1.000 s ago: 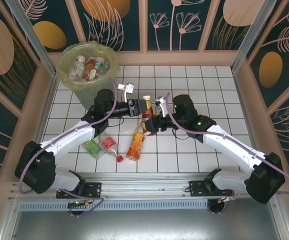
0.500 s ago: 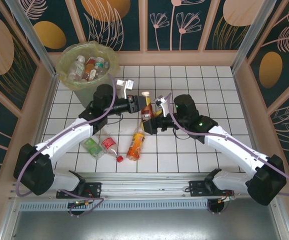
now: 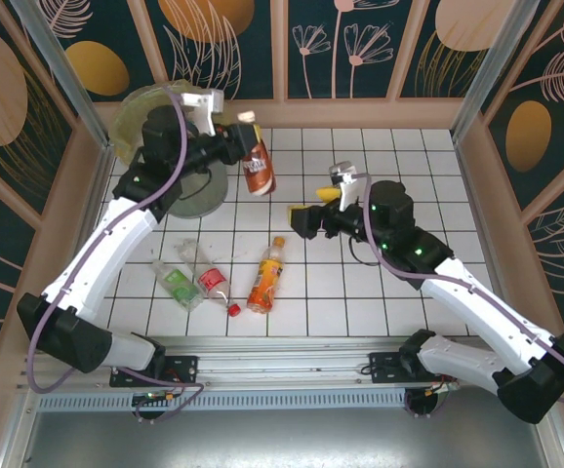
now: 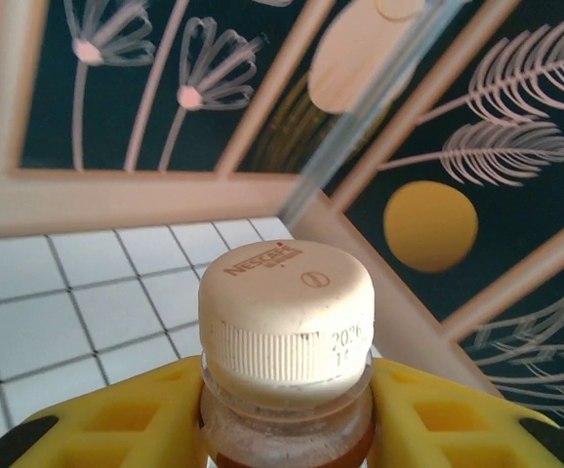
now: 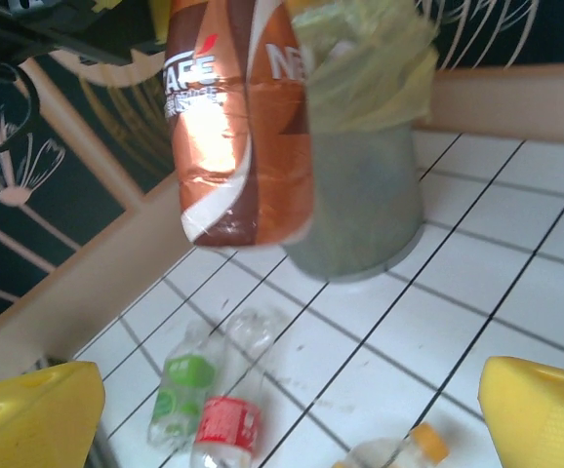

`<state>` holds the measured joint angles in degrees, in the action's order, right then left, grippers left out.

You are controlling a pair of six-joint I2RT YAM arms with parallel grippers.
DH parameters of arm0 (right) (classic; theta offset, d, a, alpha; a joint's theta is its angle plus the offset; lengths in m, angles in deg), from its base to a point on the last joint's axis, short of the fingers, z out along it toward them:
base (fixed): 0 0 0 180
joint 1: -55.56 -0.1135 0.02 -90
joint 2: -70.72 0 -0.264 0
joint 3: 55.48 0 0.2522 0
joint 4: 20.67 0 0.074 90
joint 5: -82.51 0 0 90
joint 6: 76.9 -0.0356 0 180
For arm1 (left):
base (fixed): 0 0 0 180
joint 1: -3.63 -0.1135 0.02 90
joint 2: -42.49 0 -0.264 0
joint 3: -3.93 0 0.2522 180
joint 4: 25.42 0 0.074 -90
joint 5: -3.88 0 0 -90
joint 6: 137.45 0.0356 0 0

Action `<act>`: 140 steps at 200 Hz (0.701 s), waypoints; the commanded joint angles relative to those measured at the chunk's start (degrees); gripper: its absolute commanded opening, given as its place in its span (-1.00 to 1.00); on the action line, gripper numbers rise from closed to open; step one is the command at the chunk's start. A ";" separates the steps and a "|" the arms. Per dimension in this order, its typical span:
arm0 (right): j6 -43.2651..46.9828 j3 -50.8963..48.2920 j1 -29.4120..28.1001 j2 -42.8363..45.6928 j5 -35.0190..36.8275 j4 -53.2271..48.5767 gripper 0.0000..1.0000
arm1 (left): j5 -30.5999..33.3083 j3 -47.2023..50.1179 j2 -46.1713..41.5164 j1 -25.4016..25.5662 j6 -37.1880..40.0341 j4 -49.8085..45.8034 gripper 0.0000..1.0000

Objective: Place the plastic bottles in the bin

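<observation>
Grey-green round bin (image 3: 126, 119) with a yellow-green bag stands at upper left. Just right of it, the left claw (image 3: 248, 130) is clamped on the neck of a brown-labelled plastic bottle (image 3: 257, 168). The bottle hangs upright, probably ready to go over the rim. Three small clear bottles (image 3: 213, 282) lie on the white tiled table (image 3: 360, 292), lower centre. The right claw (image 3: 308, 214), centre right, gapes wide and empty.

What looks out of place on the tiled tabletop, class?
Three bottles lie on their sides on the tiles, outside the bin: the green-labelled bottle, the red-labelled bottle and the orange bottle.
</observation>
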<state>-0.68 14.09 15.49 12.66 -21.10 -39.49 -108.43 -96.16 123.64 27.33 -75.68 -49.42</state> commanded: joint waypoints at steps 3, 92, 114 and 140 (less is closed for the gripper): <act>2.33 2.09 0.14 1.26 6.81 2.79 0.98 | 7.39 -7.36 2.67 -1.85 6.48 -9.01 -0.15; 6.02 0.70 0.05 3.01 7.82 2.00 0.98 | 32.75 -30.25 14.70 -7.81 19.76 -25.98 -0.12; 5.70 1.00 0.04 2.88 8.29 0.61 0.98 | 37.09 -36.57 19.98 -8.99 21.36 -30.71 -0.11; 5.22 1.36 0.07 2.35 6.85 -0.41 0.98 | 41.11 -40.61 24.85 -9.99 21.25 -34.68 -0.10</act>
<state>4.08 14.50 15.49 14.69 -13.91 -39.03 -74.22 -133.47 144.68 18.28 -56.58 -77.40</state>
